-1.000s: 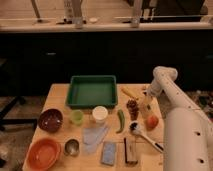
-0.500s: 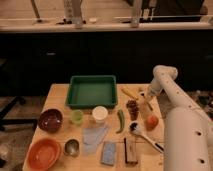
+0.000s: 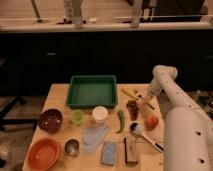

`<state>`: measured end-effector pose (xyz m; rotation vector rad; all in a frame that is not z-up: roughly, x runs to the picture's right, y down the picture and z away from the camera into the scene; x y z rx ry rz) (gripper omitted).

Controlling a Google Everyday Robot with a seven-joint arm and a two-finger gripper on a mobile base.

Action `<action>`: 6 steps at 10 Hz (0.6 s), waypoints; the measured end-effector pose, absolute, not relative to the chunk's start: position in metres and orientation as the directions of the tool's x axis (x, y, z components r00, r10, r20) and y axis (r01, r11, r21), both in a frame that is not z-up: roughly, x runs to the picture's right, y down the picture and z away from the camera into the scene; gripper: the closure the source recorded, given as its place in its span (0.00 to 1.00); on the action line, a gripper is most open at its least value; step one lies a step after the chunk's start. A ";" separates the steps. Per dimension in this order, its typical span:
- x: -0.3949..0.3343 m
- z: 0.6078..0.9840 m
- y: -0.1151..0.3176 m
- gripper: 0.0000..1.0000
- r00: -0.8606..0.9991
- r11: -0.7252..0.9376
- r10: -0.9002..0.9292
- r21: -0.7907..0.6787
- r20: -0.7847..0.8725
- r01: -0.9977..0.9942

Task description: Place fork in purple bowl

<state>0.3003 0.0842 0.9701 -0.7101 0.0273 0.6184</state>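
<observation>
One long carry: your gripper, closed low at frame right where the fork lies (hold unconfirmed), has the purple bowl well apart toward lower left.

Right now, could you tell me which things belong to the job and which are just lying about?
Job: fork, purple bowl, gripper shut at the fork beside the grapes.
Lying about: green tray, orange bowl, metal cup, grapes, spoon, banana.

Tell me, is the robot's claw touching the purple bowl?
Apart. The camera view shows the gripper low at the right side of the table, beside the grapes. The purple bowl sits far left, with the white cup between them.
</observation>
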 end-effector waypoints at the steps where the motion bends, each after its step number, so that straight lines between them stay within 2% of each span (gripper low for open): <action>1: 0.300 0.971 0.085 1.00 0.832 0.592 0.515 -0.616 -0.207 -0.519; 6: 0.295 0.970 0.085 1.00 0.841 0.595 0.507 -0.629 -0.188 -0.500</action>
